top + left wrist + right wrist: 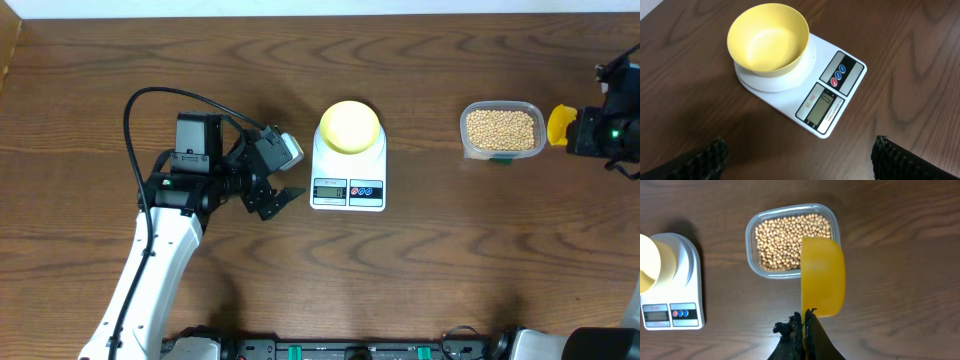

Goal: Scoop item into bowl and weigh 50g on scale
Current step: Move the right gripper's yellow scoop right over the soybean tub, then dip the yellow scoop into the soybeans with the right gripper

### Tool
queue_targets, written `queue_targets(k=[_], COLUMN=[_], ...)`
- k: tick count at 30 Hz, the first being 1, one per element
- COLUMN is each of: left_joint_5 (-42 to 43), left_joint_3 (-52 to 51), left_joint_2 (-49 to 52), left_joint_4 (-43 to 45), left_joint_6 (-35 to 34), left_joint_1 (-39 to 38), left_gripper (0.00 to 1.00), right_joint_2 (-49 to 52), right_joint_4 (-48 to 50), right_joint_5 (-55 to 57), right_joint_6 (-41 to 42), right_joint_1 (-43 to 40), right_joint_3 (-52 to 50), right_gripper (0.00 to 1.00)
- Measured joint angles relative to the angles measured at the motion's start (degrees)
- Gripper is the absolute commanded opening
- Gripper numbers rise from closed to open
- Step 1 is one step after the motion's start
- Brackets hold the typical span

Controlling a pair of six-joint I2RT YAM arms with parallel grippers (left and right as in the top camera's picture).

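Observation:
The pale yellow bowl [349, 126] stands empty on the white scale [348, 188]; both show in the left wrist view, bowl [768, 39] and scale [830, 102]. My left gripper [283, 193] is open and empty, just left of the scale; its fingertips [799, 157] frame bare table. The tan beans [501, 127] fill a clear plastic container [503, 152] to the right. My right gripper [805, 317] is shut on the handle of a yellow scoop [823, 275], held at the container's right end, just beside it [785, 240]. The scoop also shows overhead [560, 124].
The table's left edge shows at the far left [8, 50]. Bare brown wood lies between the scale and the container and across the front of the table. The left arm's black cable [160, 95] loops over the table.

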Motion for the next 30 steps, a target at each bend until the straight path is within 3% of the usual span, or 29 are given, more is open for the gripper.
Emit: queue_targets(k=[18,30], left_joint_5=[0.0,0.0], left_joint_3=[0.0,0.0], left_joint_2=[0.0,0.0], left_joint_4=[0.0,0.0], left_joint_6=[0.0,0.0], left_joint_1=[0.0,0.0], left_gripper=[0.93,0.93], right_joint_2=[7.13,18.27], right_joint_4=[3.15,13.35], right_joint_5=[1.2,-2.95], right_joint_6=[0.0,0.0], right_joint_1=[-0.17,-0.17], right_joint_3=[-0.07,-0.26], right_gripper=[0.01,0.01])
